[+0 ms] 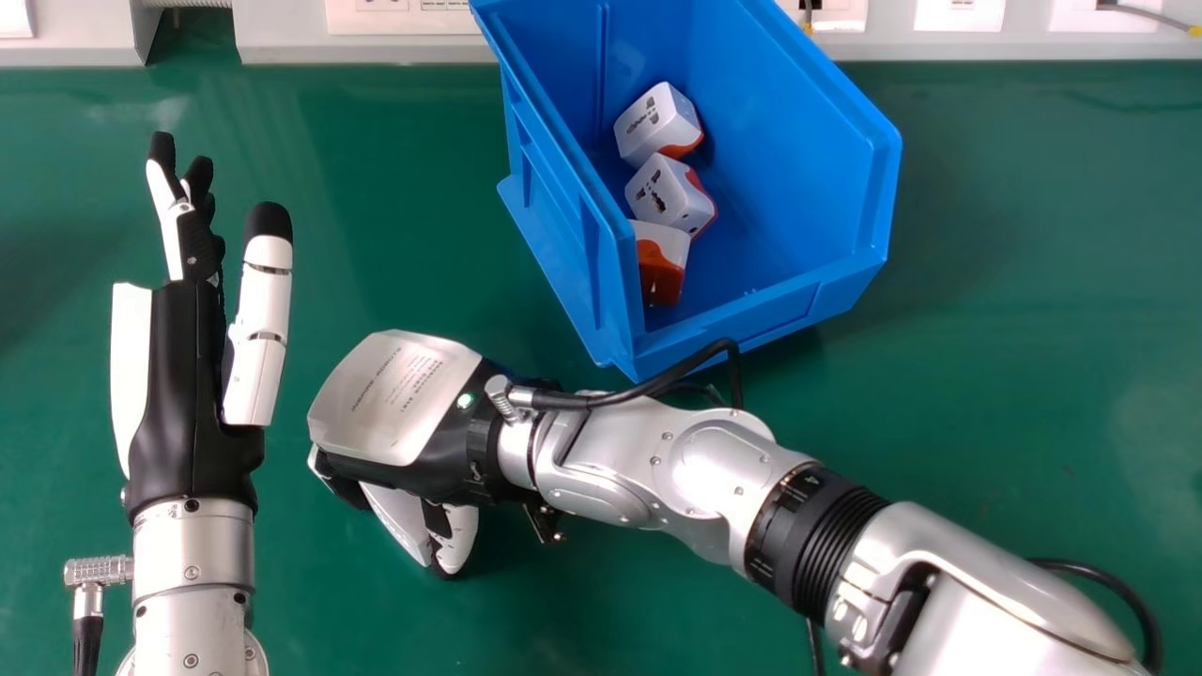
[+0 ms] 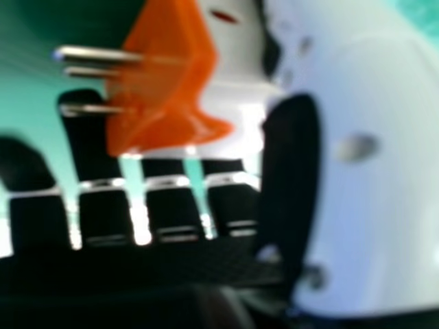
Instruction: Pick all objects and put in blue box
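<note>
Closing the right hand around a white-and-orange plug adapter (image 2: 192, 75), left of centre in the head view and low over the green table (image 1: 1033, 376). About to be pinched by the plastic body between curled fingers (image 2: 175, 209) and thumb (image 2: 291, 171), gap narrow, probably to stay off the metal prongs (image 2: 103, 55). Can't tell whether lifted clear or touching down. Next, would lift and swing right to the blue box (image 1: 798, 160), upper middle of the frame, set at a slant, maybe for an easy drop. Already has three adapters (image 1: 659, 192) inside, bunched by the left wall, likely from drops on that side. Over at far left, see the left hand (image 1: 178, 376), idle, fingers straight and wide of the thumb, presumably parked out of the way.
</note>
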